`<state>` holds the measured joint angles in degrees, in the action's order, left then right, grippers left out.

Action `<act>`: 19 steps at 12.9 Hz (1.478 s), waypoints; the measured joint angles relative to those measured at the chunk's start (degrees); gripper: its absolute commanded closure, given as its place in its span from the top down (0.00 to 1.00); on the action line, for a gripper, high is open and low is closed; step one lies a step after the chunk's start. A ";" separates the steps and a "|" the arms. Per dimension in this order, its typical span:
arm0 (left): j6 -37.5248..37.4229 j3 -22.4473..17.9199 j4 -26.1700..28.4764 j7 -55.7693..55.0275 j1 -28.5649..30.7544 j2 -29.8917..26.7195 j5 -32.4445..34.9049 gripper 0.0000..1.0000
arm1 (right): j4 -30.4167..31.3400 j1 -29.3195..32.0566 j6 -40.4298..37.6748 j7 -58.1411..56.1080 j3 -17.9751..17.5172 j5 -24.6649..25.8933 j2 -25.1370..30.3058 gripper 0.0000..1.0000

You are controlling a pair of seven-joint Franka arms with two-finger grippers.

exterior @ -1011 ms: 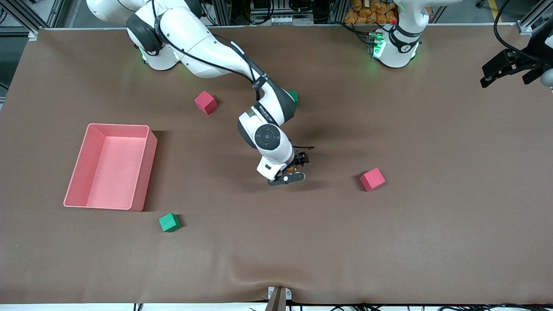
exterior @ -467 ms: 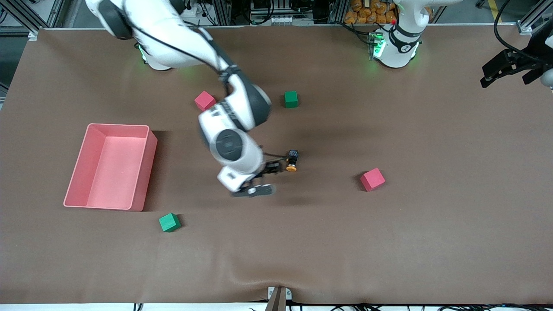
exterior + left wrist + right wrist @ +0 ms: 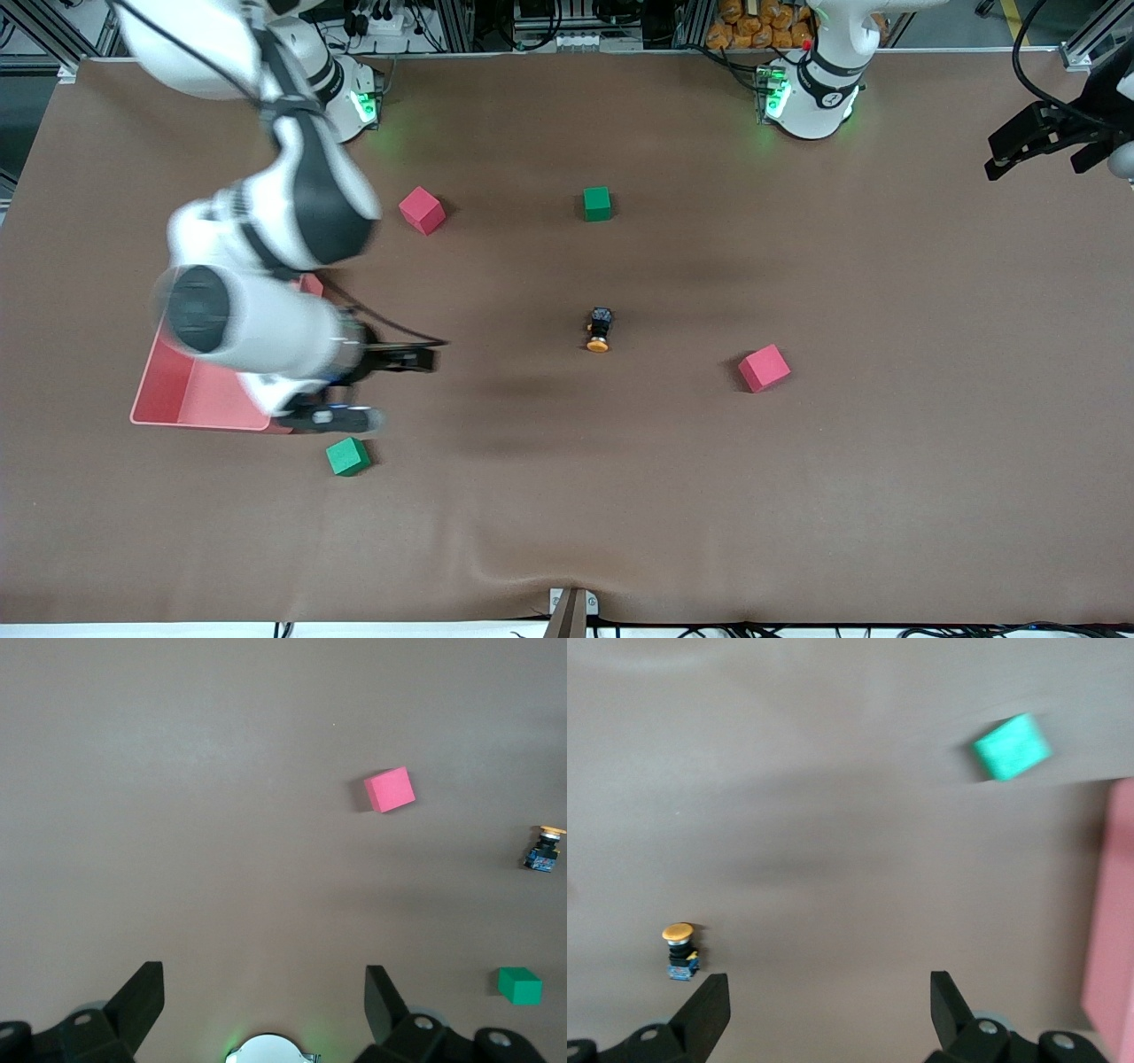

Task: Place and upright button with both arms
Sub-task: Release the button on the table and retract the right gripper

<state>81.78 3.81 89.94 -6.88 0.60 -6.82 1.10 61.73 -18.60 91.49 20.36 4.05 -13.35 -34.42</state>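
The right gripper (image 3: 368,388) is seen with its fingers spread wide and nothing held between them, hanging over the corner of the pink bin (image 3: 177,390) that lies toward the table's middle, just above the green cube (image 3: 347,456) nearest the front camera. The same wide gap is shown in the right wrist view (image 3: 828,1014).

The button (image 3: 600,329) is left lying on its side on the brown table (image 3: 886,461), well apart from the pink bin, toward the left arm's end, with a red cube (image 3: 764,368) further toward that end. Its long axis runs toward the front camera, the orange cap pointing at that camera and the dark base pointing toward the robots' bases.

The left gripper (image 3: 1032,142) is held waiting at the table's edge, well apart from the pink bin, its fingers likewise parted and empty.
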 measured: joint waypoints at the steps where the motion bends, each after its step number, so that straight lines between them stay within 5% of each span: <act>1: 0.00 0.00 0.00 0.00 0.00 0.01 0.00 1.00 | 0.01 2.44 -1.68 -0.64 0.00 0.01 1.00 1.00; 5: 0.00 0.01 0.04 0.00 0.01 0.07 0.00 1.00 | -0.02 9.70 -8.19 -1.87 -1.16 3.01 5.27 1.00; 8: 0.00 0.01 0.06 0.00 0.01 0.11 0.00 1.00 | -0.03 15.66 -11.27 -2.00 -7.11 5.74 9.67 1.00; 11: 0.00 0.00 0.05 0.00 0.01 0.13 0.00 1.00 | 0.96 16.76 -11.84 -2.59 -6.98 7.53 15.39 1.00; 19: 0.00 -0.02 0.07 0.00 0.03 0.15 0.00 1.00 | 17.87 16.81 -10.01 -4.06 -6.27 11.65 31.40 1.00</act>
<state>81.78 3.79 90.01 -6.88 0.63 -6.67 1.10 79.60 -1.79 81.48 16.29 -2.22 -1.70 -3.01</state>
